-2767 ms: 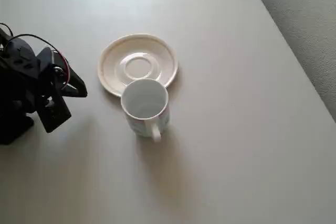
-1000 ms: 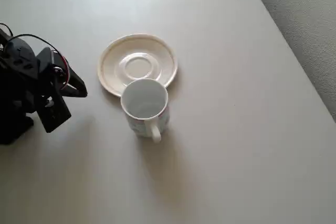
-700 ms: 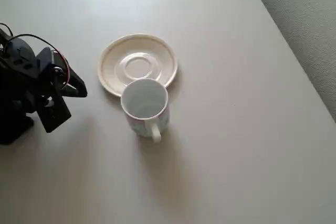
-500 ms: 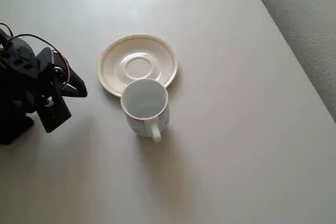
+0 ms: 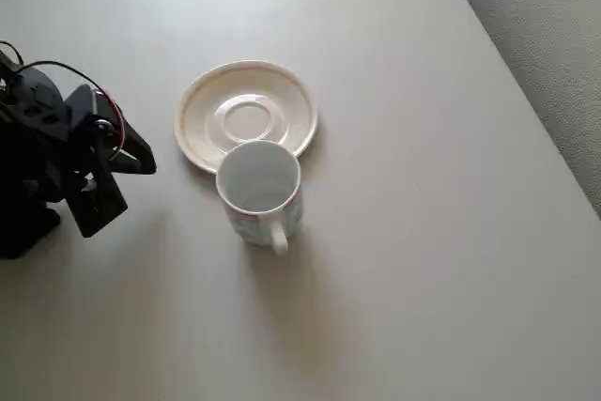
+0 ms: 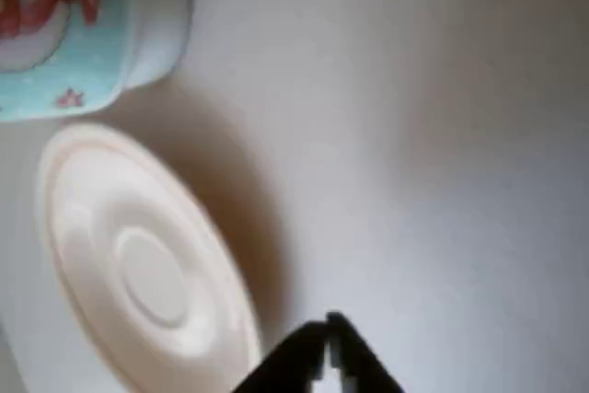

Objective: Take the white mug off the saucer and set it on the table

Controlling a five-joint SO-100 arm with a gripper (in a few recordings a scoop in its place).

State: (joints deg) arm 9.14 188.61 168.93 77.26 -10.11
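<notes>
Mug [image 5: 259, 181] empty and upright on table [image 5: 423, 260] beside bare saucer [image 5: 246, 115]; pincer [image 6: 327, 347] pressed together, nothing held.

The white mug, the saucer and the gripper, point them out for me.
white mug [image 5: 259, 179], overhead view, inside of the cup.
saucer [image 5: 200, 110], overhead view, bare inner slope left of the centre ring.
gripper [image 6: 328, 349], wrist view, meeting tips.

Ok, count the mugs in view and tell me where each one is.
1. The white mug stands upright on the table just below the saucer in the overhead view, handle pointing toward the bottom edge. No others visible.
</notes>
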